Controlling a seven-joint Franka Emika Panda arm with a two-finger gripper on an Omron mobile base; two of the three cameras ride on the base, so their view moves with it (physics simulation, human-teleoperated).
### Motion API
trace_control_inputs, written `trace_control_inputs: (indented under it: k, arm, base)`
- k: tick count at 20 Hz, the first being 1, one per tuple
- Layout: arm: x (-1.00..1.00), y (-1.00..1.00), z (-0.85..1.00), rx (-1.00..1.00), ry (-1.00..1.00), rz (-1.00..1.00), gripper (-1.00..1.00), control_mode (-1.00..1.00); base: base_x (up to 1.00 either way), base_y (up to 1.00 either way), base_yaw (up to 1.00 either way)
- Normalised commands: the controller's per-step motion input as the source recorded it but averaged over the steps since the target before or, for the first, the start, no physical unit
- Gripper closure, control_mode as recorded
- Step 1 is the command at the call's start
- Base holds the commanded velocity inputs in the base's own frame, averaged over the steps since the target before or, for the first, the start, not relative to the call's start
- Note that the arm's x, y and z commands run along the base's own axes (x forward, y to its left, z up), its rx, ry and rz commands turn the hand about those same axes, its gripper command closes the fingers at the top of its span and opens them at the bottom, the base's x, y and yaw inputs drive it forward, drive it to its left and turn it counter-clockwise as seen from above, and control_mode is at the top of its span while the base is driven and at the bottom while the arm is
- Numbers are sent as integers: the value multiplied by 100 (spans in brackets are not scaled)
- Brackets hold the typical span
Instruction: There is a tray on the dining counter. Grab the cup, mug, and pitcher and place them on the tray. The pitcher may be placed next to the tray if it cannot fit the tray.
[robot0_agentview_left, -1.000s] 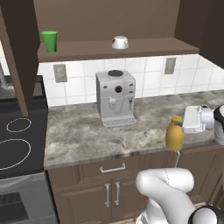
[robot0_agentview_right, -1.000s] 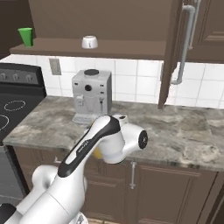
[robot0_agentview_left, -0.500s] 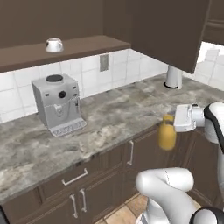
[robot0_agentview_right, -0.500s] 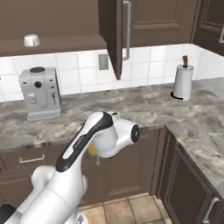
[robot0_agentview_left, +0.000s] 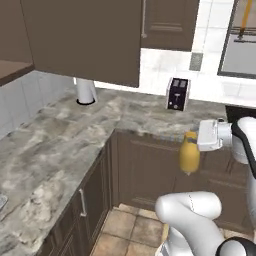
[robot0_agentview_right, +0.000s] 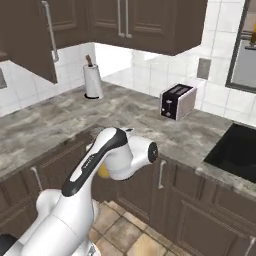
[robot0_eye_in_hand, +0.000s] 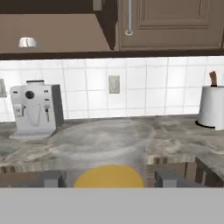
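Observation:
The yellow-orange pitcher (robot0_agentview_left: 189, 156) hangs in the air in front of the lower cabinets, and my gripper (robot0_agentview_left: 196, 137) is shut on its neck from the right. In the right base view a sliver of the pitcher (robot0_agentview_right: 103, 171) peeks out from behind my arm. The hand view shows the pitcher's rounded top (robot0_eye_in_hand: 108, 176) between my two dark fingers (robot0_eye_in_hand: 52, 178). The white mug (robot0_eye_in_hand: 27, 42) stands on a brown shelf above the far counter. The tray, the dining counter and the cup are out of view.
A marbled L-shaped counter (robot0_agentview_left: 60, 135) wraps the corner over dark cabinets. On it stand a paper towel roll (robot0_agentview_left: 86, 91), a toaster (robot0_agentview_right: 177, 100) and a coffee machine (robot0_eye_in_hand: 36, 113). A dark sink (robot0_agentview_right: 235, 150) lies at the right. Tiled floor lies below.
The whole picture has swept sideways, so the camera has turned with the base, from the coffee machine towards the corner and toaster. The pitcher stays held in the gripper.

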Motion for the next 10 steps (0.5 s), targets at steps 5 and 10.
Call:
trace_control_inputs:
  k: [5, 10]
  arm:
    - [0, 0, 0, 0, 0, 0, 100, 100]
    - [0, 0, 0, 0, 0, 0, 100, 100]
  base:
    - [0, 9, -100]
    - [0, 8, -100]
